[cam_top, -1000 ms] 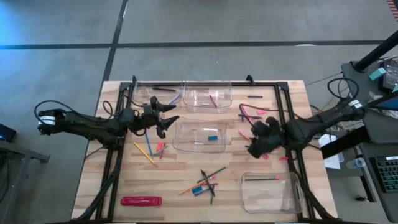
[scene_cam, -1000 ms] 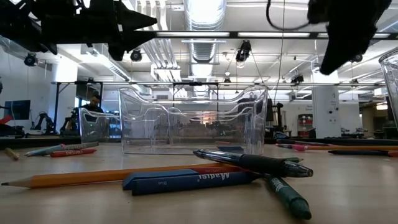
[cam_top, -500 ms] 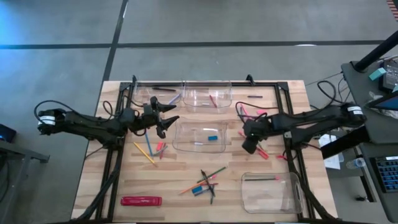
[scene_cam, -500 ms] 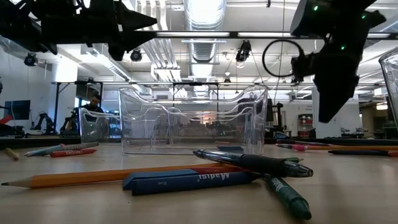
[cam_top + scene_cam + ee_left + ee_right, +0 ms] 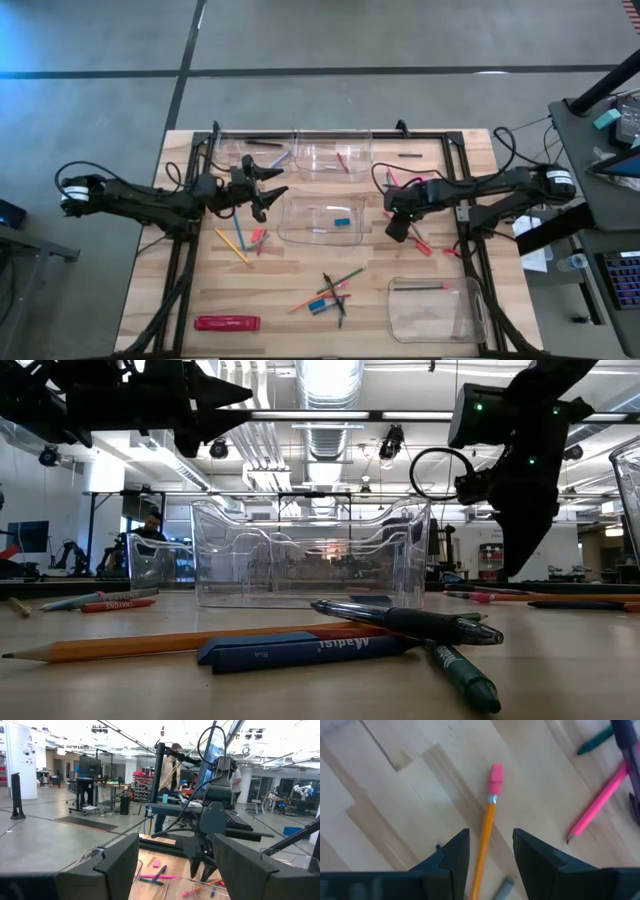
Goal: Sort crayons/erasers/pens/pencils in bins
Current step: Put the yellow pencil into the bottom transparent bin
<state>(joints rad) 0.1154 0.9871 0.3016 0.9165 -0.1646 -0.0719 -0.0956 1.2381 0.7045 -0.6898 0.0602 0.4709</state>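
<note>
My right gripper [image 5: 396, 228] is open, pointing down just right of the centre bin [image 5: 320, 235]. In the right wrist view its fingers [image 5: 491, 835] stand on either side of an orange pencil [image 5: 484, 845] with a pink eraser cap [image 5: 496, 774], which lies flat on the table. I cannot tell whether they touch it. A pink pencil [image 5: 600, 802] lies beside it. My left gripper [image 5: 272, 190] waits open and empty in the air left of the centre bin. A blue eraser [image 5: 341, 221] lies in that bin.
Clear bins stand at the far middle [image 5: 333, 165], far left [image 5: 238, 158] and near right [image 5: 435, 310]. Pens, a pencil and a crayon lie heaped near the front [image 5: 330, 292]. Pencils lie at the left [image 5: 235, 243]. A red flat pack [image 5: 227, 323] lies front left.
My right gripper has moved toward the table's left, nearer the centre bin, and has come down toward the table over the pencils there. My left gripper has kept still.
</note>
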